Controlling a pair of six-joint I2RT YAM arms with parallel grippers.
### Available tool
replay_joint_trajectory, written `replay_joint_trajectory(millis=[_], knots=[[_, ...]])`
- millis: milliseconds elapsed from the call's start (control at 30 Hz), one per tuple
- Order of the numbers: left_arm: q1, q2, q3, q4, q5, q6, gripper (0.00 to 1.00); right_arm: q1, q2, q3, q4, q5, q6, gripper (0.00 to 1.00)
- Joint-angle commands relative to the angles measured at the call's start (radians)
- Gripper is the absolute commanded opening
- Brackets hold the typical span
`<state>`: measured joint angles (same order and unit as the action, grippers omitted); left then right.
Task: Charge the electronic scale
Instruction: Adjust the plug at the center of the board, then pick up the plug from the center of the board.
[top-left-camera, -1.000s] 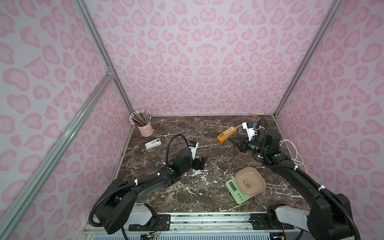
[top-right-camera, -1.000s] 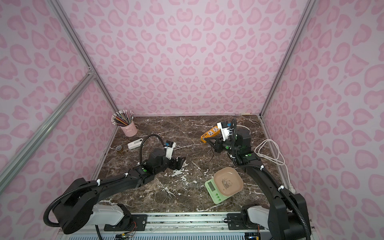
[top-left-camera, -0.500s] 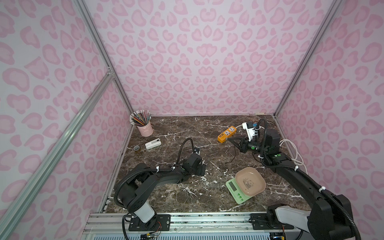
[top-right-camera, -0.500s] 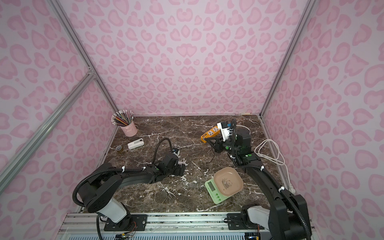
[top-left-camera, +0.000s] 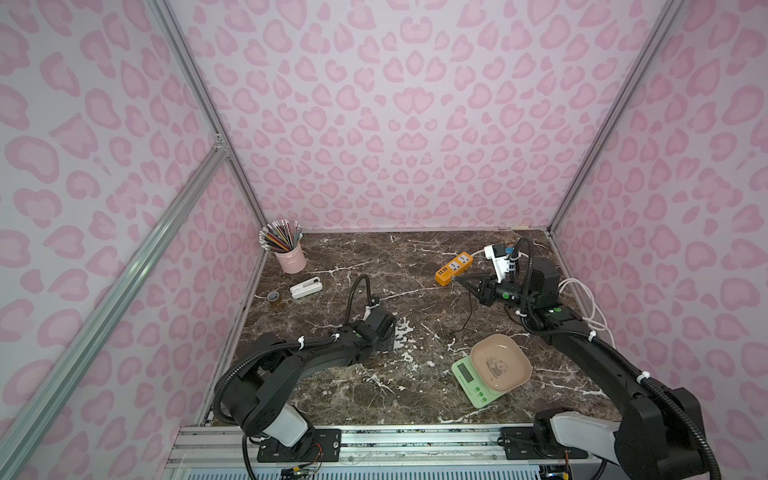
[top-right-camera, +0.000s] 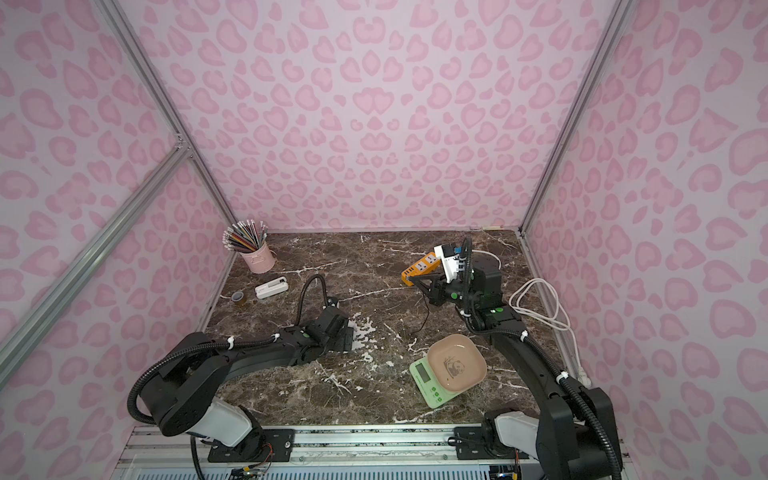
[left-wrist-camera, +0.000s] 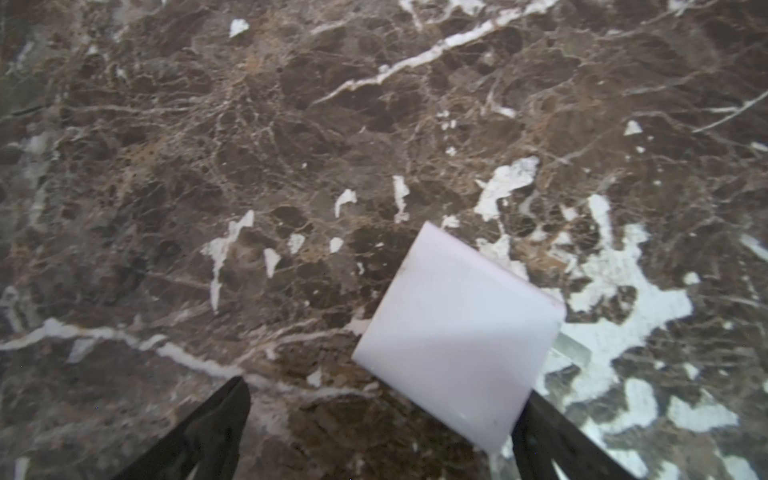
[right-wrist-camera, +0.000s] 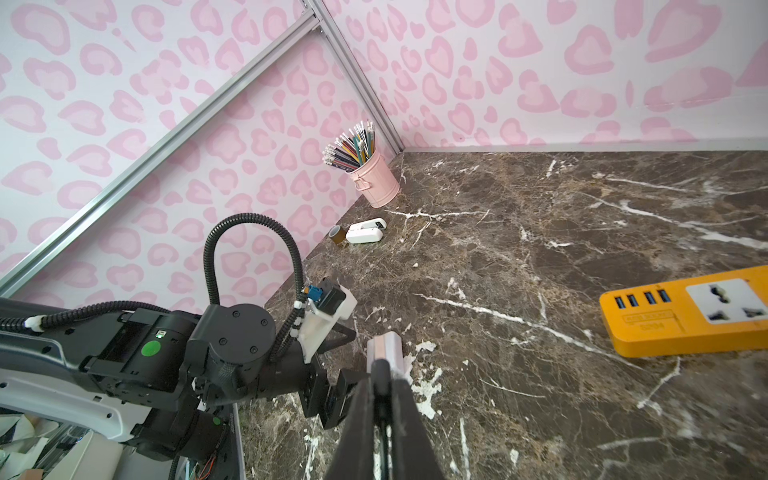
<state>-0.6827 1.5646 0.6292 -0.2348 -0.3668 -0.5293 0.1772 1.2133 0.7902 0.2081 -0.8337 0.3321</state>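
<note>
Left fingers are spread, nearing the white charger on the desk. Right fingers stay clamped on the black cable; the electronic scale, lower right, sits unplugged.

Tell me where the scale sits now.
In both top views the scale lies on the table's right side, beside the right arm, nearer the camera than the power strip.

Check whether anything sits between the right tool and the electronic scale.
Nothing solid does. In a top view, only bare marble table and the thin black cable hanging from the shut right tool lie between it and the electronic scale. The orange power strip sits beyond the tool, away from the scale.
</note>
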Motion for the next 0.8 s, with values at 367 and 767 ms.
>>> replay_joint_trajectory(millis=[367,767], knots=[[0.165,-0.168,-0.025,0.079,0.088,-0.133,0.94,-0.004,0.008,-0.001,0.040,-0.027,0.008,0.00],[0.135,0.067,0.115,0.115,0.089,-0.134,0.87,-0.005,0.028,0.005,0.046,-0.041,0.018,0.00]])
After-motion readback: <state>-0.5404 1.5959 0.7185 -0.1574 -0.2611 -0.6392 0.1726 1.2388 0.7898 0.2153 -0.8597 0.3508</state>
